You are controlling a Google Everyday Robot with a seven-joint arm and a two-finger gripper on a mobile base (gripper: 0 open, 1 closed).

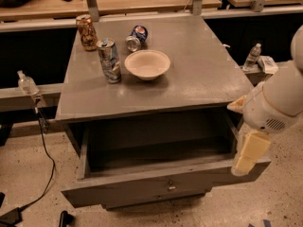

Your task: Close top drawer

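High frontal view, looking down on cabinet, gripper lower right

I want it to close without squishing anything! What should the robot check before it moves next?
1. Top drawer pulled out and needing a push: ok.
2. Nothing sticking up out of the drawer: ok, none visible.
3. Knob on the front panel unblocked: ok.
4. Gripper set against the front panel: it is at the drawer's right front corner; touching or not, cannot tell.
5. Bowl and nearest can well back from the front edge of the cabinet top: ok.
6. Floor cable apart from the drawer: ok.
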